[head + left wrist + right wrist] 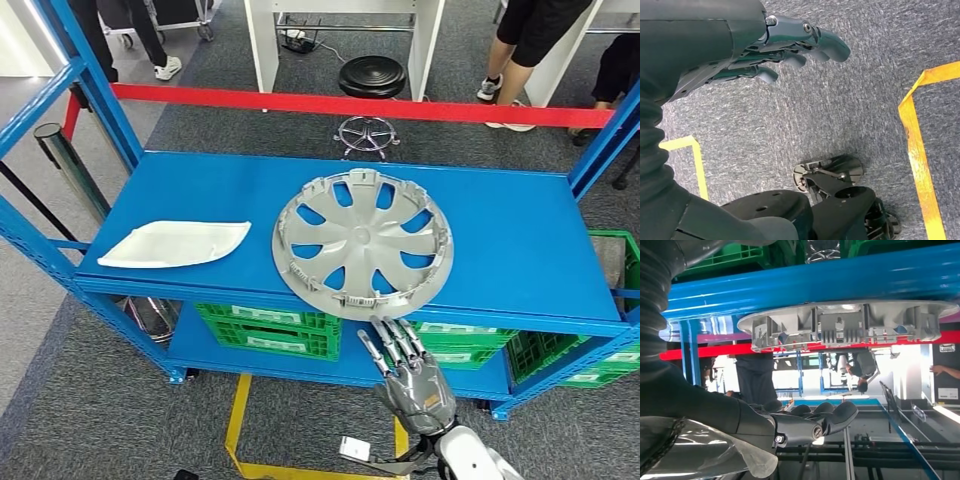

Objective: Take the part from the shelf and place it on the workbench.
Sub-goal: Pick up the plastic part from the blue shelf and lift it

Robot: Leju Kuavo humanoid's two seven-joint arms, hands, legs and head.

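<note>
- I am bringing the right hand (407,372) up toward the front edge of the blue shelf (513,240); its fingers are stretched out and slightly apart, holding nothing, with the tips just below the near rim of the wheel cover (362,243).
- The left hand (791,47) is hanging over grey carpet, fingers extended and loosely together, gripping nothing.
- The wheel cover, the part I am after, is lying flat on the top shelf, its near rim slightly overhanging the front edge; the right wrist view shows the rim (851,322) with clips and ribs along it.
- Risk, as I judge it: if I am pushing forward instead of getting fingers under the overhang, the cover may slide back across the smooth painted metal, out of reach.
- A one-handed grip at the rim could let the wide, thin disc tilt and slip; the plastic looks light but flexible, and the spoke openings could snag a finger.
- The cover is matte silver-grey plastic, round, with curved spokes and cut-outs showing the blue beneath.
- A thin white curved panel (173,243) is lying well apart to the left; green slatted crates (268,330) are sitting on the shelf below.
</note>
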